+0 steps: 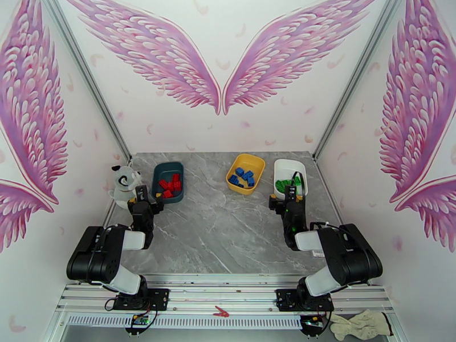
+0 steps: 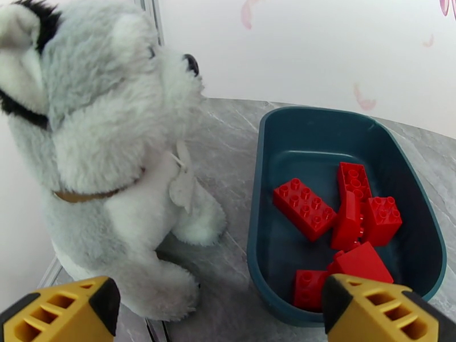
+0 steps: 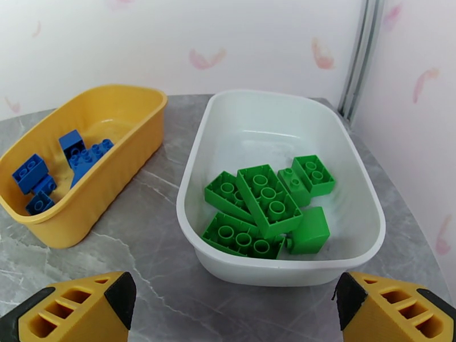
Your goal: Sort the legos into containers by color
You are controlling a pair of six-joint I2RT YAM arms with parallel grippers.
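Top view: looks basically done, I'd say. Red legos [image 1: 170, 186] sit in the teal tray [image 1: 161, 170] far left, blue legos [image 1: 241, 176] in the yellow tray [image 1: 255, 162], green legos [image 1: 283, 185] in the white tray [image 1: 285, 165]. Left arm [image 1: 142, 215] points at the teal tray, right arm [image 1: 292, 215] at the white.
Left wrist: left jaws wide, empty, plush dog [image 2: 108, 138] just left of the tray.
Right wrist: right jaws wide, empty, near side of the white tray.

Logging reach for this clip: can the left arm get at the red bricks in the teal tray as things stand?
Probably yes. The left arm holds its jaws open close by the tray, the red bricks lie uncovered inside, and the dog sits off to the side, not in between.
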